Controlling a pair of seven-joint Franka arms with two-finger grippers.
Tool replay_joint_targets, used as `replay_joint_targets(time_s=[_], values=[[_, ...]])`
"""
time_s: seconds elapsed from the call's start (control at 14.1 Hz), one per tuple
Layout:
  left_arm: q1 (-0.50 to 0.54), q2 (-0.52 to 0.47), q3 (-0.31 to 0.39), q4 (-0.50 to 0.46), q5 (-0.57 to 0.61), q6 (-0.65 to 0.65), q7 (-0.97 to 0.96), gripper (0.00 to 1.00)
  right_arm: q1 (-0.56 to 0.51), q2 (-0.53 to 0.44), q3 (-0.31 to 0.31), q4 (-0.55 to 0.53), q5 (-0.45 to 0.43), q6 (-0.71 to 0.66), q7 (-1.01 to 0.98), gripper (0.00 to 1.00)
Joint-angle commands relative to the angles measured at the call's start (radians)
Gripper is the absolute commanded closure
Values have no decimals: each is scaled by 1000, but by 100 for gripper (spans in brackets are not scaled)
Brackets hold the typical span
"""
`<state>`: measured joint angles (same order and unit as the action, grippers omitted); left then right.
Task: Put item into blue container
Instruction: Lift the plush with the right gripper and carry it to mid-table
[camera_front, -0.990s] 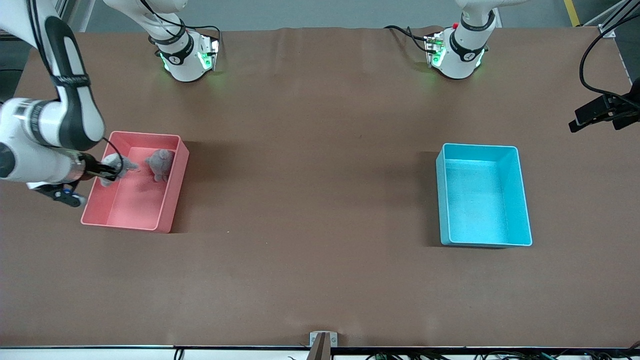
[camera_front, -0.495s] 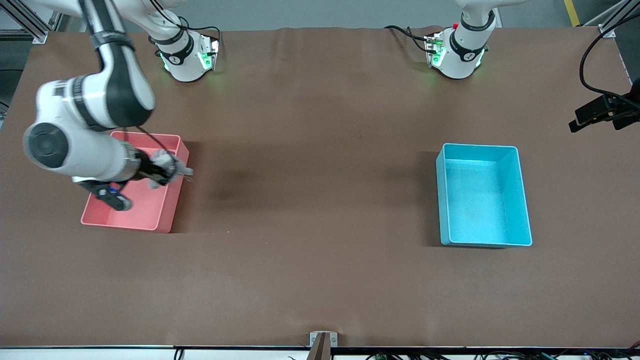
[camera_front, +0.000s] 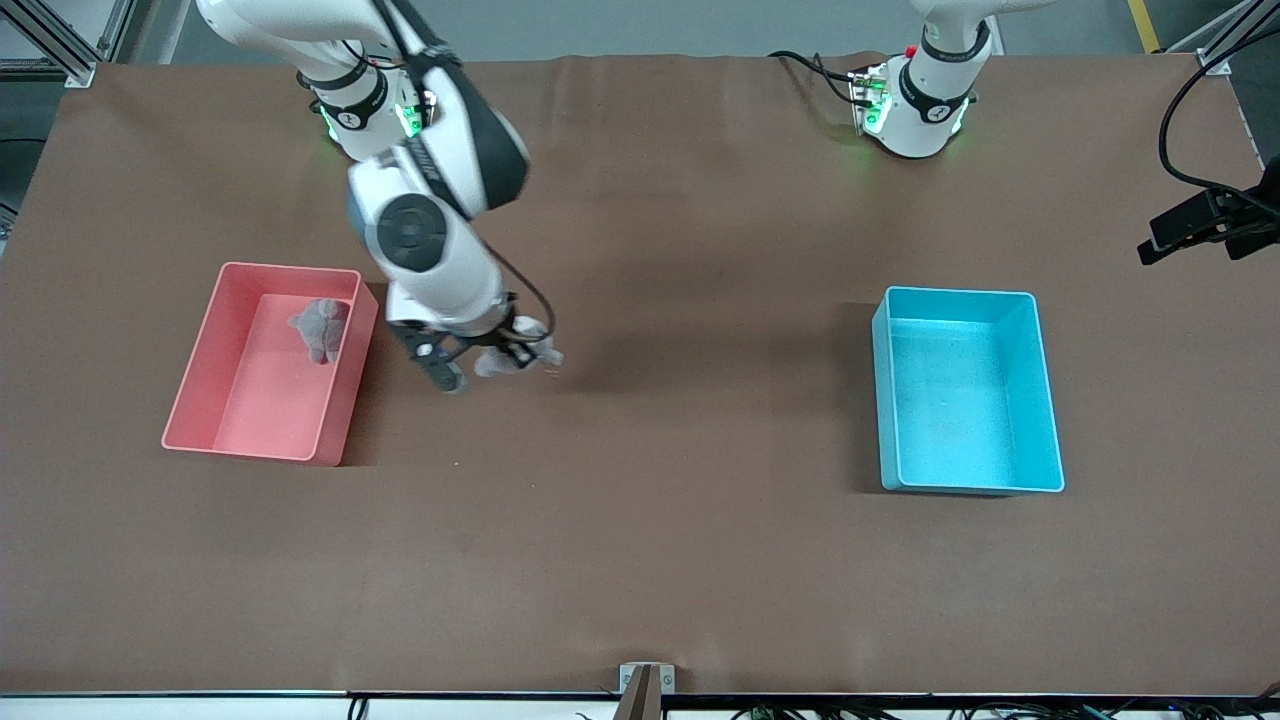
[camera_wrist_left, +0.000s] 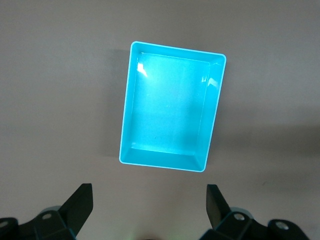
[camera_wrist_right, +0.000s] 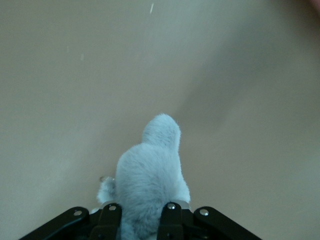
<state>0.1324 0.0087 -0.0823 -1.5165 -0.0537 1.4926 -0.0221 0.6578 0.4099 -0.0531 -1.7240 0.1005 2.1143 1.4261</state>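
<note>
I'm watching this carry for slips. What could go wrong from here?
The right gripper holds the light grey plush toy by one end, most of it hanging free over bare table; it could slip out well short of the blue container. Those tall walls could also snag the dangling toy.

Right gripper (camera_front: 513, 352) clamped, arm stretched over the table; left gripper (camera_wrist_left: 150, 210) spread wide.

Brown table (camera_front: 640, 560) fills the view, evenly lit. Grey floor (camera_front: 650, 25) along the top edge. Metal frame bars (camera_front: 45, 30) at one corner, black cables (camera_front: 1190, 120) at the other.
</note>
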Motion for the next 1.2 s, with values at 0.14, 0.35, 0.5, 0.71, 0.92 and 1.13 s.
replay_joint_targets(time_s=[0.14, 0.35, 0.5, 0.71, 0.92, 1.13], values=[[4, 2, -2, 12, 17, -6, -5, 0, 123, 196, -21, 119, -8, 110, 221, 98], [4, 4, -1, 12, 17, -6, -5, 0, 154, 286, -21, 208, -41, 131, 324, 98], [3, 5, -1, 7, 17, -8, -5, 0, 173, 316, -19, 212, -41, 211, 382, 97], [6, 17, -1, 9, 17, -6, -5, 0, 198, 363, -21, 213, -42, 283, 437, 79], [13, 37, 4, 9, 12, -6, -7, 0, 192, 363, -24, 215, -44, 293, 433, 0], [36, 62, 6, 13, -11, -6, -5, 0, 123, 334, -24, 285, -36, 190, 415, 0]])
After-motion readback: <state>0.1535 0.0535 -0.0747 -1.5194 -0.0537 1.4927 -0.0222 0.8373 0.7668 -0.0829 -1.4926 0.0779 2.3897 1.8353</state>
